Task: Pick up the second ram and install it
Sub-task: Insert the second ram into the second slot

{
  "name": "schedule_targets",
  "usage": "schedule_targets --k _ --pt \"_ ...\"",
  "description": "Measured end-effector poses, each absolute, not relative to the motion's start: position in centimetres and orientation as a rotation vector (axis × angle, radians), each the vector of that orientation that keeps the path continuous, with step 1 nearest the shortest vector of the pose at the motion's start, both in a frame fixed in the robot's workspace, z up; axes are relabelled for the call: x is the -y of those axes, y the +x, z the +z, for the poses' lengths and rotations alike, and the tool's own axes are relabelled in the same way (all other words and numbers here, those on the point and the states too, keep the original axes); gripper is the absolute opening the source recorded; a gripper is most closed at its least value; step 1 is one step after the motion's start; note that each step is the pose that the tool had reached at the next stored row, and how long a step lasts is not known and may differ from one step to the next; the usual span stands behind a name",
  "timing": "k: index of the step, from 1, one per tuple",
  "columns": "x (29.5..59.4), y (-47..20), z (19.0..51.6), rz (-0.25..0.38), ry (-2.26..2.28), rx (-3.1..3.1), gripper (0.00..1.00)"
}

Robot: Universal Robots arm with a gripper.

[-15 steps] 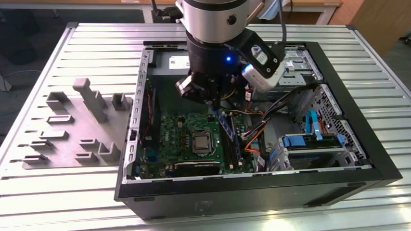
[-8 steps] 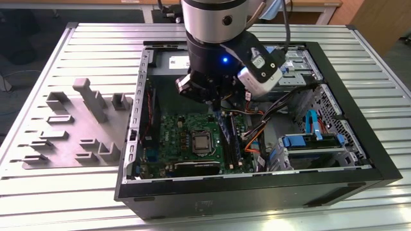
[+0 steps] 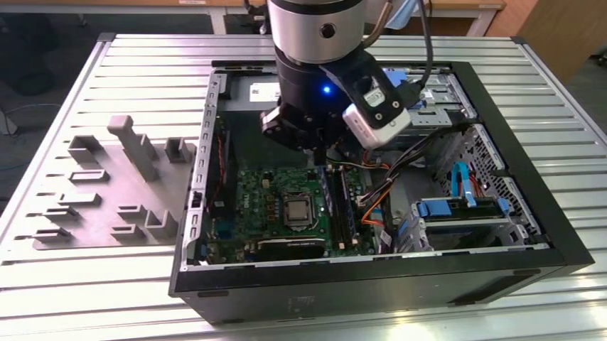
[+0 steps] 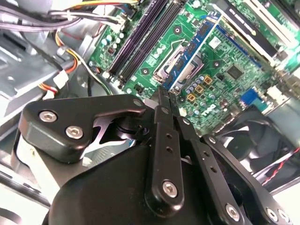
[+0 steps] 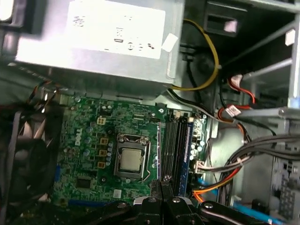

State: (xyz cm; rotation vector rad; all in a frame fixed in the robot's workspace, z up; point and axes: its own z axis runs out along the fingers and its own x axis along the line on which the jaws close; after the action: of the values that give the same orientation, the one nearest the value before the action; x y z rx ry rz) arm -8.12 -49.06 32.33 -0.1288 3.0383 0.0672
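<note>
Unseated: second ram in the grip.
We find the gripper fingers pinching it; memory slots lie at six o'clock in the exterior view. We judge skew could jam it or strike the CPU socket.

Second ram gripped end hidden between fingers.

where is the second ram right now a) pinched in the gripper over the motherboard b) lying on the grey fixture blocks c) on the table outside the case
a: in the second wrist view the second ram sticks out from the shut gripper, edge-on above the motherboard.
</note>
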Motion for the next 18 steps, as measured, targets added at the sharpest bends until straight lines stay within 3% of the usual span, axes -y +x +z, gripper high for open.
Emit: schedule_targets --k 18 --pt "49.06 -8.10 32.25 0.063 -0.014 -3.084 0.12"
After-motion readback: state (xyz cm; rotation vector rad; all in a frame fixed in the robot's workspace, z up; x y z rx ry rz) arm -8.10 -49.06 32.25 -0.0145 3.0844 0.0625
